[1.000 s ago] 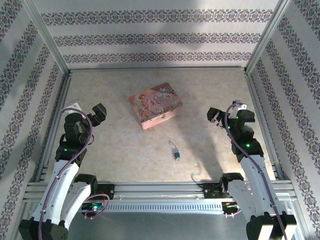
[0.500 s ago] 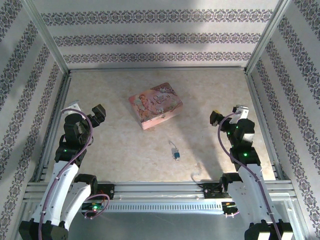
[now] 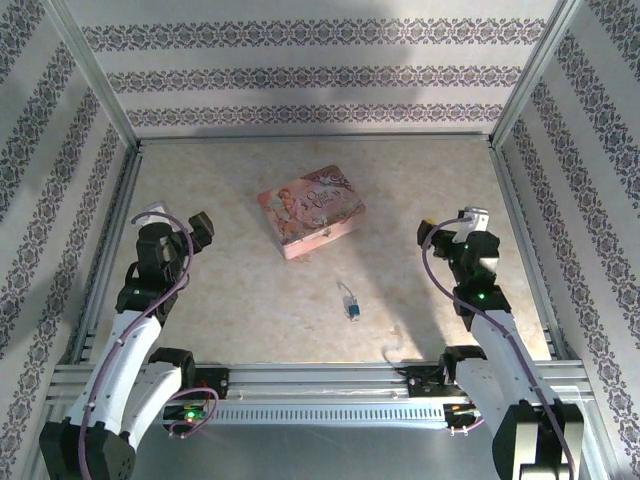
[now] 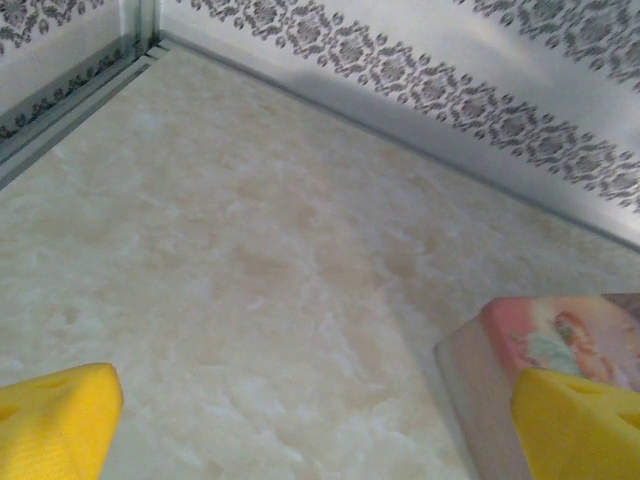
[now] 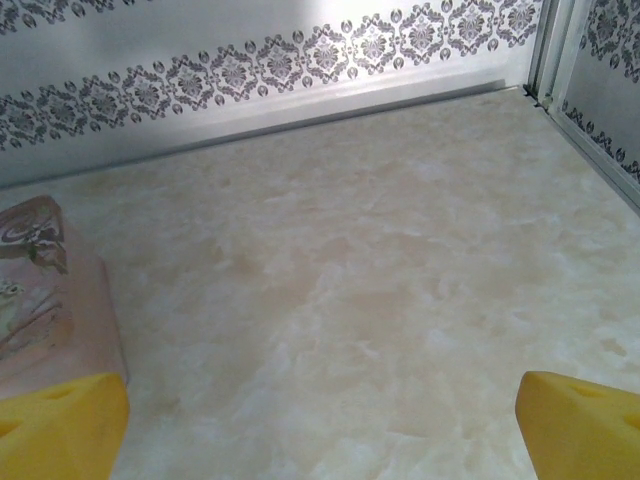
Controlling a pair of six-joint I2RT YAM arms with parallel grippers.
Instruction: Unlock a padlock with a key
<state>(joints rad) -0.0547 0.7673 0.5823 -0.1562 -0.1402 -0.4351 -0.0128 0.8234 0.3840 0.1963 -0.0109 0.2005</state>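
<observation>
The tiny blue padlock (image 3: 354, 311) with its thin silver shackle lies on the table, in front of the middle and between the two arms. A thin pale sliver, the key (image 3: 391, 350), lies close to the front rail. My left gripper (image 3: 174, 218) hovers at the left side, jaws wide open and empty; its yellow fingertips (image 4: 55, 422) frame bare table. At the right side, my right gripper (image 3: 452, 225) is also wide open and empty, with yellow fingertips (image 5: 60, 425) above bare table. Both grippers are well away from the padlock.
A pink picture-decorated tin (image 3: 311, 210) sits at the table's centre, behind the padlock; its corner appears as the tin (image 4: 560, 340) in the left wrist view and as the tin (image 5: 40, 290) in the right wrist view. Patterned walls (image 3: 320, 80) and metal rails enclose the table.
The right arm has shifted slightly and its gripper has turned. The left gripper has drawn in slightly. Padlock, key and tin have not moved.
</observation>
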